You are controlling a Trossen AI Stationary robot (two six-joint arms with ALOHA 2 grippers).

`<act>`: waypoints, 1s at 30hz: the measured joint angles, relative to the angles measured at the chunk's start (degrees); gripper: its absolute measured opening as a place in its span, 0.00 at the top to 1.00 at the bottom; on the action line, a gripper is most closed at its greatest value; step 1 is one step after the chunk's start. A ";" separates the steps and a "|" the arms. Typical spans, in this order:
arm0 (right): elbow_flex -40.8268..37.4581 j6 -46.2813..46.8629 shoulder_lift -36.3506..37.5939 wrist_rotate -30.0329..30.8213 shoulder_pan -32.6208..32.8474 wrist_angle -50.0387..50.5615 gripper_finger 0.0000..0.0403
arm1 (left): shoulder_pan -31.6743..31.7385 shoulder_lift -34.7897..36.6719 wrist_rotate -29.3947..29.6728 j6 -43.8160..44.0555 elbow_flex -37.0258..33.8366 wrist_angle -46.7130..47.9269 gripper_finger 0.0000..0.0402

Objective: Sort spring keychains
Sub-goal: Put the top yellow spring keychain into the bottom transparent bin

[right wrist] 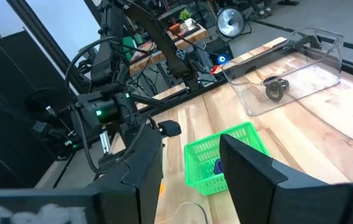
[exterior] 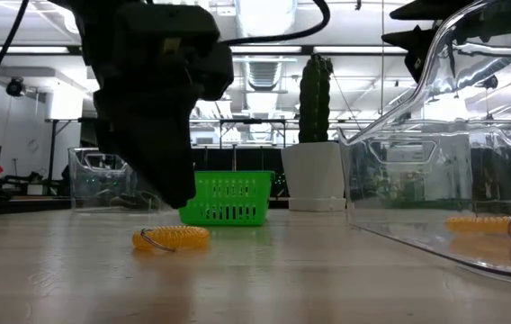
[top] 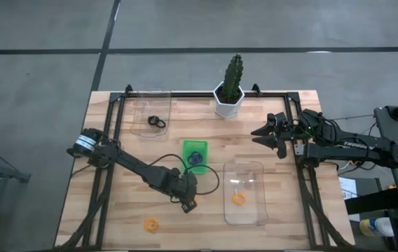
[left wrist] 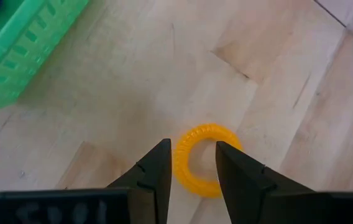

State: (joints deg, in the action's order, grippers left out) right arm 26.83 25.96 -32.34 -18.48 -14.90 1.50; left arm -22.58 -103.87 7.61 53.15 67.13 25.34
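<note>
1. Furthest left on the wooden table (top: 115, 210), near the front edge, we see a loose orange spring keychain (top: 151, 224) lying flat on the bare wood; the low view shows another one as a coiled loop (exterior: 171, 238) with a metal ring at one end.
2. Just right of it and a little further back hovers the left gripper (top: 187, 203), above the table. In its own wrist view its fingers stand apart, nothing between them, and that other orange loop (left wrist: 202, 159) lies on the wood just beyond the tips.
3. At the back left stands a clear plastic bin (top: 137, 112) holding a black keychain (top: 157, 122).
4. In the middle sits the green tray (top: 187, 148), with a blue keychain (top: 197, 159) inside it.
5. Behind the tray, at the back edge, a cactus (top: 232, 77) rises from a white pot (top: 228, 104).
6. Right of the tray, a second clear bin (top: 246, 214) holds another orange keychain (top: 238, 198).
7. The right gripper (top: 265, 136) waits at the table's right side, raised, its jaws apart and empty.
</note>
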 joint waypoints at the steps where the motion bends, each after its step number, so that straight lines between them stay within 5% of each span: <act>1: 0.00 0.00 0.00 0.00 0.00 0.00 0.61 | 0.04 -0.06 0.00 0.47 0.00 -0.03 0.71; 30: 0.00 0.04 0.01 -0.04 0.00 0.00 0.61 | 0.06 -1.15 -0.76 9.85 0.05 2.26 0.71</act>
State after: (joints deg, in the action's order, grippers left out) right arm 26.83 26.00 -32.33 -18.52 -14.90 1.50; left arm -22.52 -105.02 6.85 63.01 67.18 27.60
